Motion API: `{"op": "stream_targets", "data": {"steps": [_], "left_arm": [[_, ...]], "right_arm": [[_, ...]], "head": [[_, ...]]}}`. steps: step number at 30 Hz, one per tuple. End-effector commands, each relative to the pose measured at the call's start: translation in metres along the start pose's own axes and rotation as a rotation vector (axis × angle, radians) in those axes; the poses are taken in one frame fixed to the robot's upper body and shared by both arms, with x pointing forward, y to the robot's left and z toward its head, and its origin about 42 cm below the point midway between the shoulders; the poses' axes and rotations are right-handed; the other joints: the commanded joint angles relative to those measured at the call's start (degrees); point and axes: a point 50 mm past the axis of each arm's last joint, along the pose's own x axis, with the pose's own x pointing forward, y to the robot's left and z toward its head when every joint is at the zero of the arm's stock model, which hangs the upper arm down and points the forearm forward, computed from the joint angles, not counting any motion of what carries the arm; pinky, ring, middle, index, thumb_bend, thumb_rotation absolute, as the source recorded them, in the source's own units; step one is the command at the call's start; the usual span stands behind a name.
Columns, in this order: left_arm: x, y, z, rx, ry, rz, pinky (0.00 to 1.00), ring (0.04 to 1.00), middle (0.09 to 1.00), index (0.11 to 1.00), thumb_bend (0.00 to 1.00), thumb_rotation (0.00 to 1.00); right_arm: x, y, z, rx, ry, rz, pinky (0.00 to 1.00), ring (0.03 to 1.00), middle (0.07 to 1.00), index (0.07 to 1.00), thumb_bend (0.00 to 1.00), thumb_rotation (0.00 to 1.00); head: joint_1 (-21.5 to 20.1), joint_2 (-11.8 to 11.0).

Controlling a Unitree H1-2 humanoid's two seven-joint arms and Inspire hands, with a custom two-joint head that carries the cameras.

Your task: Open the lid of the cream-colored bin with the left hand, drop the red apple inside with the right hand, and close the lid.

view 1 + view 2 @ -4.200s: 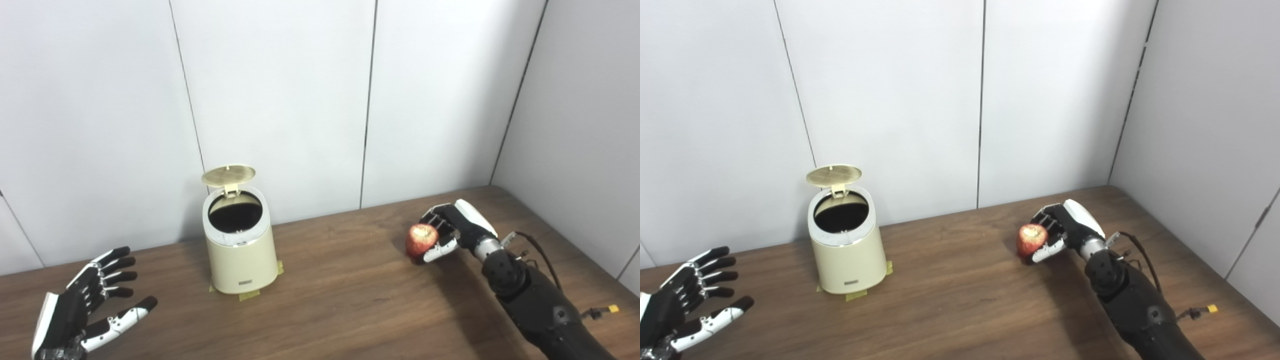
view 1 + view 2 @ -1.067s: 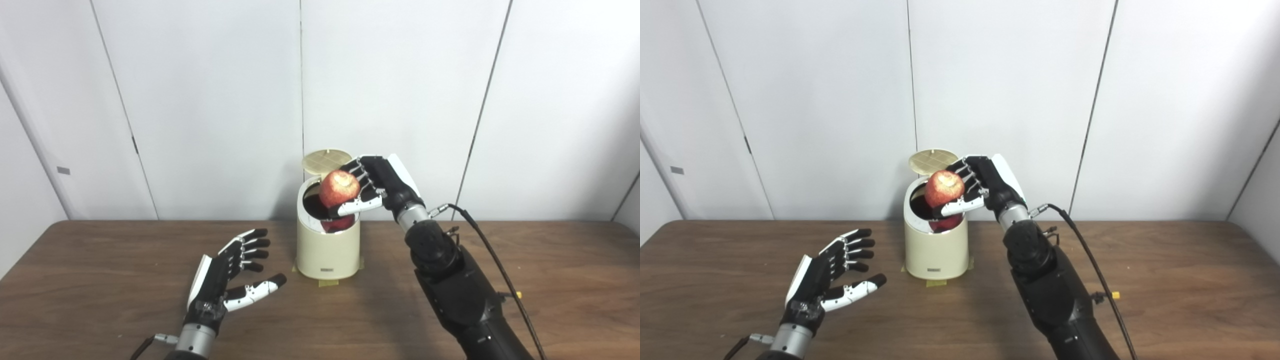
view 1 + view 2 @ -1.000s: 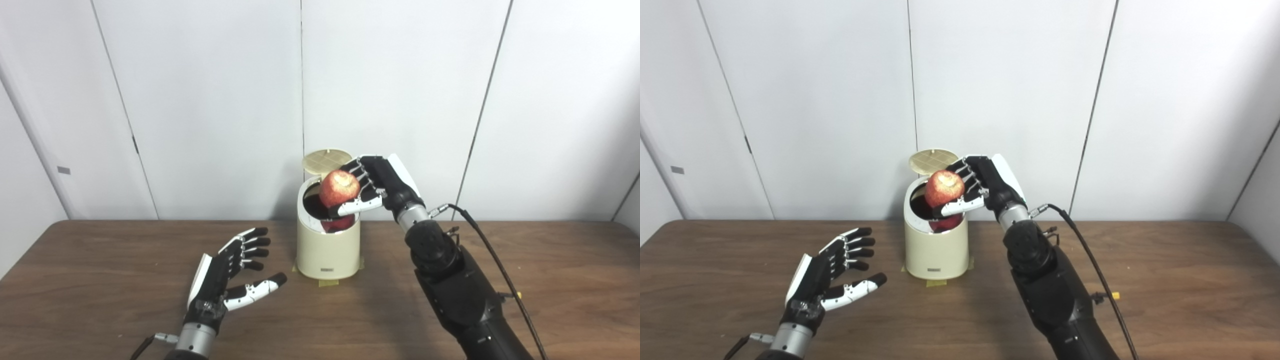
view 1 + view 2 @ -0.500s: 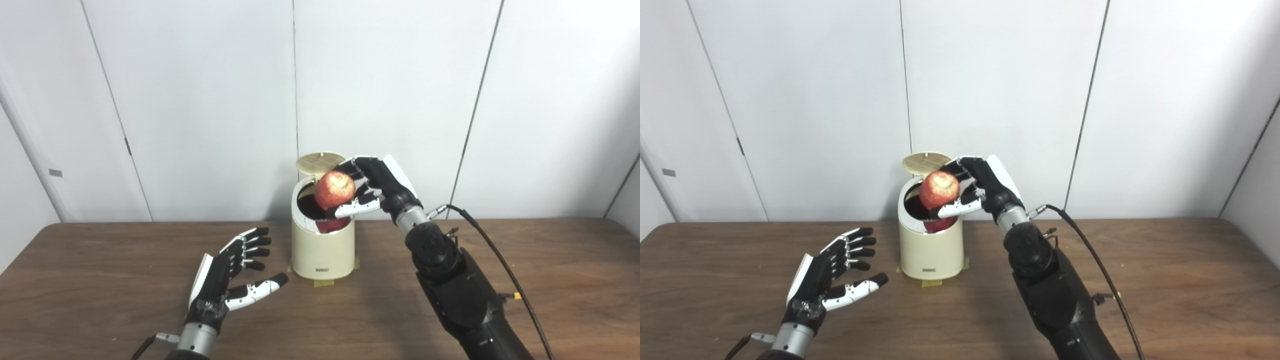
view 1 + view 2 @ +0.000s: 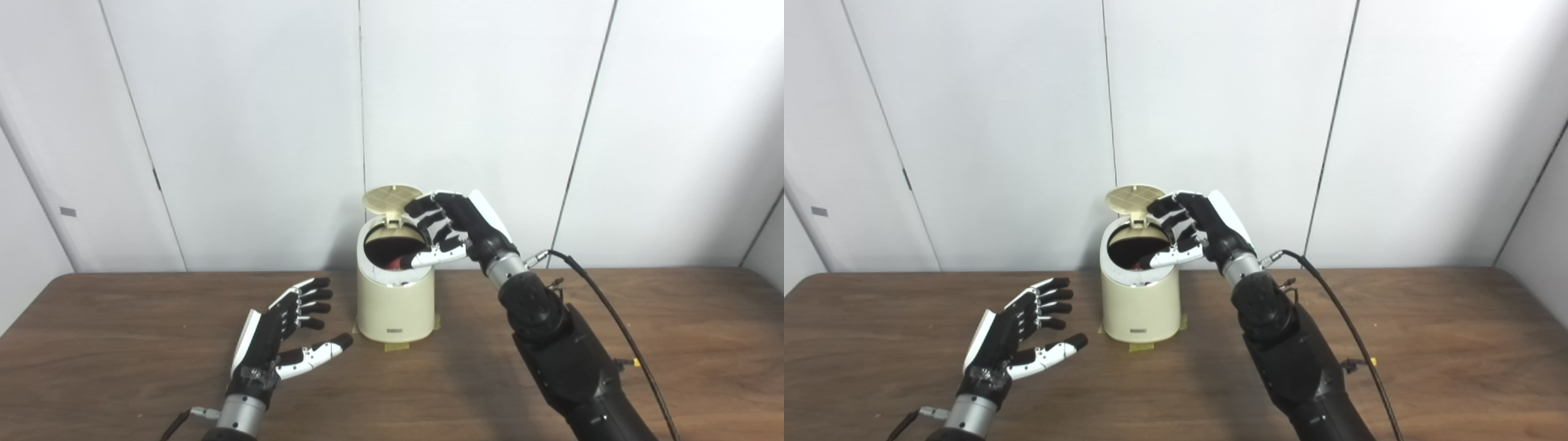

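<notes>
The cream-colored bin stands on the surface, lid up. The red apple lies inside it. Over its mouth, the right hand is empty, fingers spread. Left of the bin, the left hand hovers open.

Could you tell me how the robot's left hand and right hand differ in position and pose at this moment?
The left hand sits low over the table, left of the bin; the right hand is raised at the bin's open mouth, beside the upright lid. The left palm faces right, the right palm left. Both are open, holding nothing.
</notes>
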Motion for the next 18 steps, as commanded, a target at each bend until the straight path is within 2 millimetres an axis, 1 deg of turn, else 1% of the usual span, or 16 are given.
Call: {"op": "stream_targets", "data": {"steps": [1,5,9,10,12,14,16,18], "left_arm": [[0.012,0.002,0.019,0.0,-0.077,0.01,0.64,0.733,0.771,0.804,0.74,0.12],[0.012,0.002,0.019,0.001,-0.078,0.009,0.64,0.732,0.772,0.804,0.74,0.12],[0.012,0.002,0.02,0.007,-0.082,0.008,0.63,0.725,0.772,0.803,0.74,0.12],[0.012,0.002,0.02,0.007,-0.082,0.008,0.63,0.724,0.771,0.802,0.74,0.12],[0.012,0.002,0.02,0.008,-0.084,0.008,0.63,0.722,0.769,0.801,0.74,0.13],[0.012,0.003,0.02,0.009,-0.085,0.009,0.64,0.721,0.767,0.8,0.74,0.13],[0.012,0.004,0.02,0.008,-0.085,0.009,0.64,0.725,0.768,0.799,0.74,0.13],[0.012,0.004,0.02,0.008,-0.084,0.007,0.64,0.723,0.766,0.798,0.74,0.13]], "right_arm": [[0.013,-0.004,0.038,0.004,-0.131,0.008,0.46,0.621,0.732,0.722,0.88,0.08],[0.011,-0.005,0.037,0.009,-0.131,0.01,0.46,0.62,0.732,0.722,0.87,0.07],[0.006,-0.008,0.039,0.051,-0.147,-0.003,0.45,0.599,0.705,0.697,0.87,0.06],[0.002,-0.01,0.04,0.061,-0.168,-0.02,0.45,0.596,0.699,0.694,0.87,0.06],[-0.007,-0.016,0.04,0.067,-0.202,-0.067,0.44,0.555,0.643,0.661,0.86,0.07],[-0.022,-0.025,0.036,0.089,-0.245,-0.149,0.43,0.534,0.611,0.638,0.85,0.07],[-0.032,-0.031,0.033,0.111,-0.26,-0.196,0.43,0.525,0.602,0.625,0.83,0.1],[-0.042,-0.037,0.027,0.153,-0.251,-0.223,0.42,0.517,0.605,0.619,0.82,0.11]], "head": [[0.0,0.0],[-0.1,0.2],[-0.1,0.2],[-0.1,0.2],[-0.1,0.2],[0.2,0.1],[0.3,0.2],[0.3,0.2]]}}
